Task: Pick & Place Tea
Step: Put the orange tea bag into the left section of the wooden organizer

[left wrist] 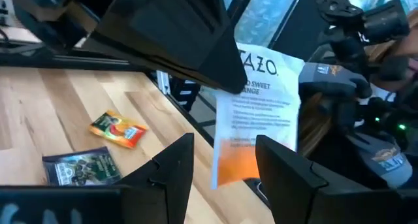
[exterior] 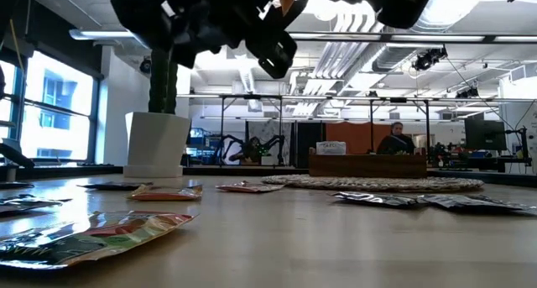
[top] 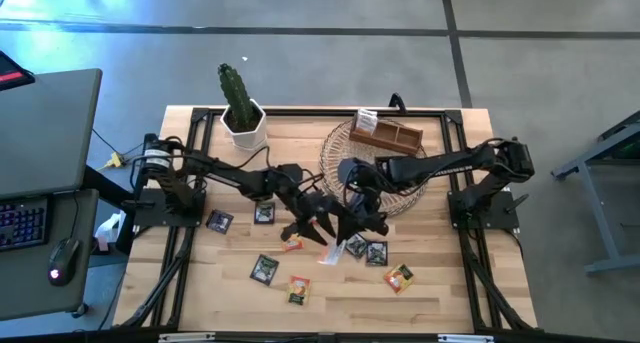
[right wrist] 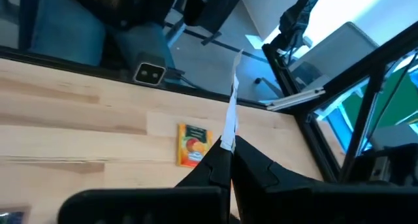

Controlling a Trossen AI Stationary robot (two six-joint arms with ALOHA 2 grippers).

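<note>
Both arms meet over mid-table. The right gripper [right wrist: 228,160] pinches a white-and-orange sachet [left wrist: 258,113] edge-on, clear of the table. The left gripper [left wrist: 225,162] hangs beside it, fingers spread, empty. Other sachets [top: 264,269] lie scattered on the table [top: 450,303].

Tea sachets [exterior: 92,236] lie flat across the wooden table [exterior: 336,246], one large at the near left, others farther back. Dark arm parts [exterior: 210,19] hang overhead (grippers unclear). Behind stand a white pot [exterior: 156,144], a woven mat [exterior: 377,184] and a brown box [exterior: 367,164].
</note>
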